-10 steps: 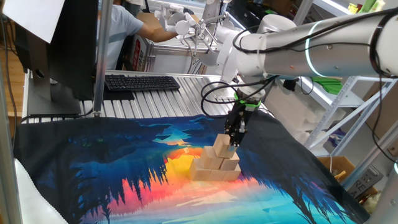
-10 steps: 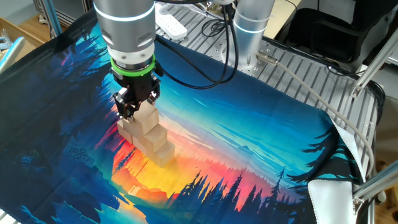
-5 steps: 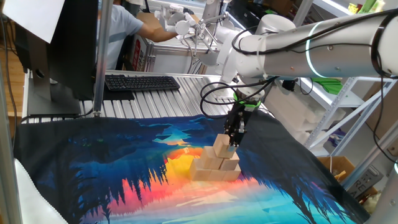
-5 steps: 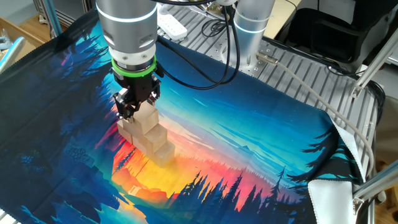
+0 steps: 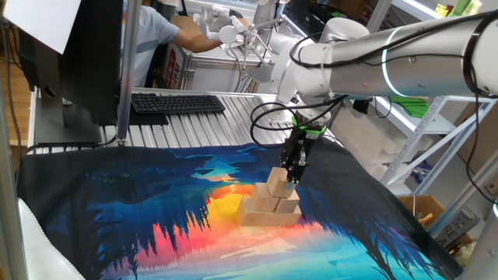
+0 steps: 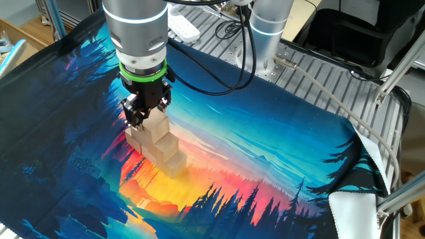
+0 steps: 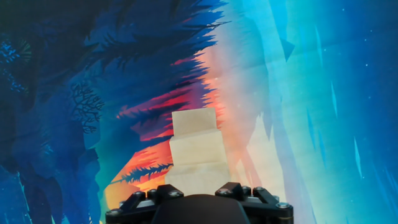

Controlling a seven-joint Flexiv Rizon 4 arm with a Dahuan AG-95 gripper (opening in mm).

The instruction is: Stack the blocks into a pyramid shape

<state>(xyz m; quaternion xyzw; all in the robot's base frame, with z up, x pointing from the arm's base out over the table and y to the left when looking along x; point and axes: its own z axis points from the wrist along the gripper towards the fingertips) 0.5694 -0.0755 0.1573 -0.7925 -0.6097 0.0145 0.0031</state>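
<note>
The light wooden blocks (image 5: 268, 210) stand stacked as a small pyramid on the colourful mat (image 5: 140, 210). One block (image 5: 277, 185) sits on top, slightly turned. The pyramid (image 6: 159, 149) has the same top block (image 6: 157, 126) in the other fixed view. My gripper (image 5: 291, 179) (image 6: 136, 119) hangs straight down at the top block, its fingers reaching down beside it. In the hand view the gripper (image 7: 198, 186) straddles the nearest block (image 7: 196, 174), and the lower blocks (image 7: 195, 134) step away beyond it. The jaws stand a little wider than that block, so it looks open.
A black keyboard (image 5: 177, 103) lies on the slatted metal table behind the mat. An upright metal post (image 5: 128, 70) and a person (image 5: 156, 35) are at the back left. A white power strip (image 6: 182, 26) and cables lie near the arm's base (image 6: 269, 40).
</note>
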